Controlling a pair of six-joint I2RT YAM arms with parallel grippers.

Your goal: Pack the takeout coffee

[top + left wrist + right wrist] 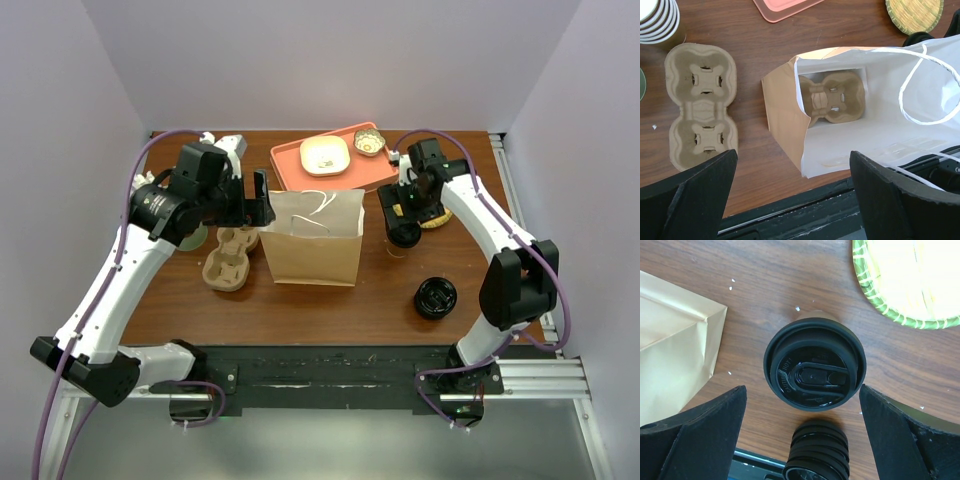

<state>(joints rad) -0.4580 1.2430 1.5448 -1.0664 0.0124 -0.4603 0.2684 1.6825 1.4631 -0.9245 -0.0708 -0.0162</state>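
The takeout coffee [814,371], a small cup under a round black lid, stands on the wooden table just right of the brown paper bag [310,245]. My right gripper [802,392] hovers over it, open, with one finger on each side of the lid and no contact. In the top view that gripper [405,212] sits above the cup [404,236]. My left gripper [793,156] is open and empty above the bag's left rim [785,115]. The bag stands open, with a pulp cup carrier [832,97] lying inside it.
A second pulp carrier [702,105] lies left of the bag, beside a stack of cream paper cups [657,20]. A stack of black lids [817,450] sits near the coffee, toward the table's front edge. A woven mat [910,280] and an orange tray [330,158] with dishes lie behind.
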